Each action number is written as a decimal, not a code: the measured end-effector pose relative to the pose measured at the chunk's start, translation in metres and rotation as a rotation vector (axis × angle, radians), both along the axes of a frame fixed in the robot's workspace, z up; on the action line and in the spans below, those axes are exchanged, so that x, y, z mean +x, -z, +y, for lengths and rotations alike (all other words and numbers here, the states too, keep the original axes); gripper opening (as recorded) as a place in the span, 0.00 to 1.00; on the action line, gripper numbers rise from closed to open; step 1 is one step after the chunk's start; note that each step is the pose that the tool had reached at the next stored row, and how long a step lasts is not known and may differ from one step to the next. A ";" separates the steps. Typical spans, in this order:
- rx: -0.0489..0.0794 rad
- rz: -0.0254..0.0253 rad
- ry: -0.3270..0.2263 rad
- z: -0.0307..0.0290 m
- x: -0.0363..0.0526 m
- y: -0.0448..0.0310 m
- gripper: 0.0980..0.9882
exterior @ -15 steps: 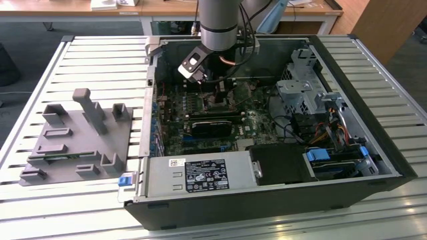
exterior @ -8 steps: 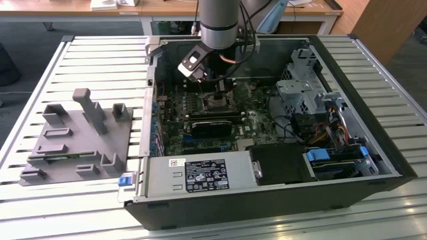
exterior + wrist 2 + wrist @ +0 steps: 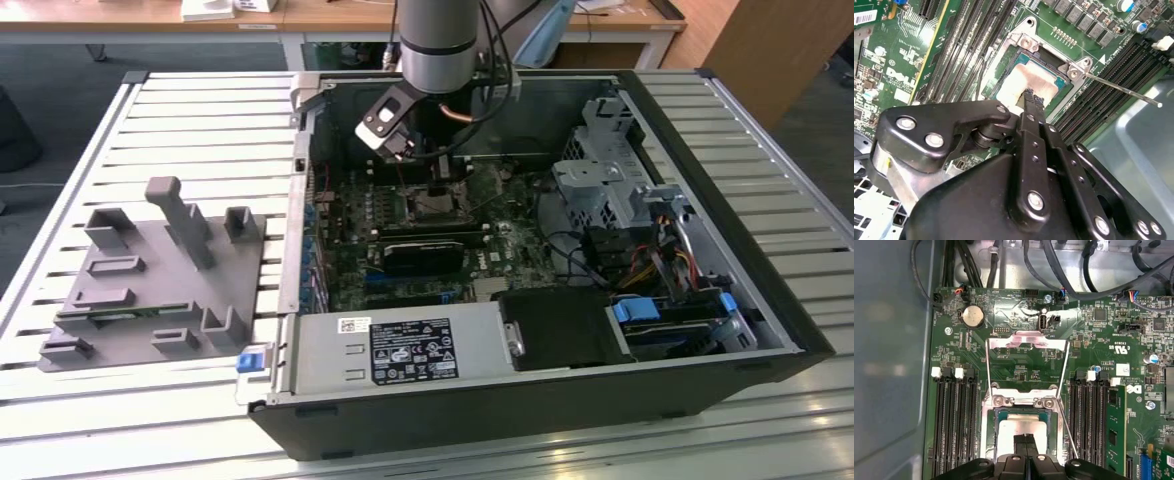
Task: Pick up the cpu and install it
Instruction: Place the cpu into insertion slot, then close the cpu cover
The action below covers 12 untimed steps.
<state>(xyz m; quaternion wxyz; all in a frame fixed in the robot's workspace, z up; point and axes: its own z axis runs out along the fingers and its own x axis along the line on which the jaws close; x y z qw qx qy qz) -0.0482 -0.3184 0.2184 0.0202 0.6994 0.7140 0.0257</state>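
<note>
Bright, even illumination; glare bleaches the cpu point(image 3: 1043, 80) lid at the end effector point(image 3: 1030, 96) tip (its black linkage reads dark, with small highlights).

In the second wrist view, part of the small flat square cpu with a silver-grey metal top point(image 3: 1035, 75) is covered by the black metal gripper point(image 3: 1030, 97); whether its tips touch the cpu cannot be told. In the first wrist view, one edge of the cpu is hidden likewise. In the exterior view, the grey cylindrical robot arm point(image 3: 438, 40) is cut off by the top edge.
</note>
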 end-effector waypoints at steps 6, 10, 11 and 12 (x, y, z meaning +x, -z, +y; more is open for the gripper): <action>0.000 0.0002 0.000 -0.0001 0.0000 -0.0055 0.01; 0.000 0.0002 0.000 -0.0001 0.0000 -0.0099 0.01; 0.000 0.0002 0.000 -0.0001 0.0000 -0.0108 0.01; 0.000 0.0002 0.000 -0.0001 0.0000 -0.0116 0.01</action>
